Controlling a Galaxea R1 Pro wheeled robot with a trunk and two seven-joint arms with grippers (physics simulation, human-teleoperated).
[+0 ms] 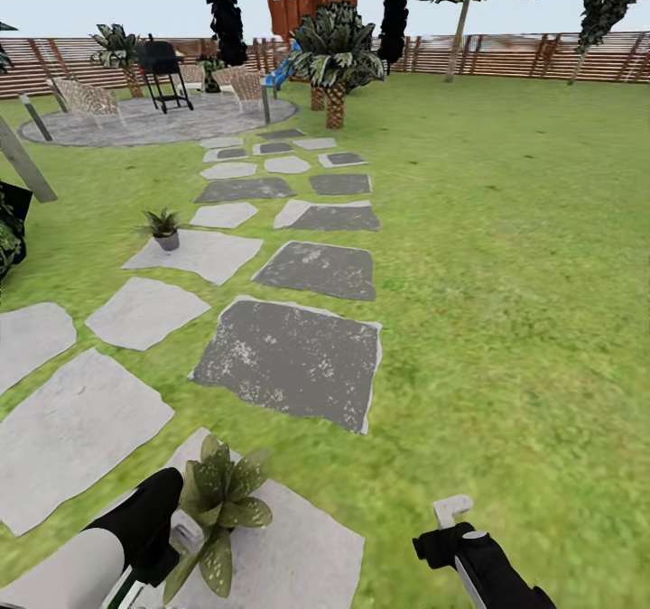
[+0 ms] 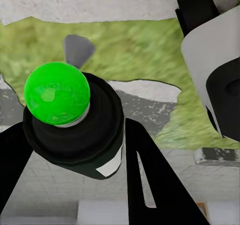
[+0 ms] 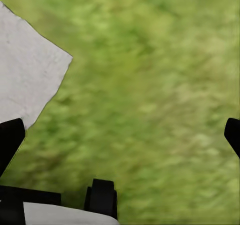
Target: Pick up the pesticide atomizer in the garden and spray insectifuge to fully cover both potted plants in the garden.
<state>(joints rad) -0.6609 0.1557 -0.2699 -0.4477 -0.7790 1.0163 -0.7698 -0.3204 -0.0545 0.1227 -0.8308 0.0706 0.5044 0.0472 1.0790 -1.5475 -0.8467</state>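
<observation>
My left gripper sits at the head view's lower left, right beside the near potted plant, a rosette of speckled olive leaves on a pale stone. It is shut on the pesticide atomizer. In the left wrist view the dark bottle, with a white patch and a bright green round top, is clamped between the black fingers. A second potted plant in a small grey pot stands farther off to the left. My right gripper hangs open over grass.
Grey and white stepping stones run ahead toward a round paved patio with a black grill and chairs. A striped-leaf palm stands beyond the path. A brown slatted fence closes the lawn. Open grass lies to the right.
</observation>
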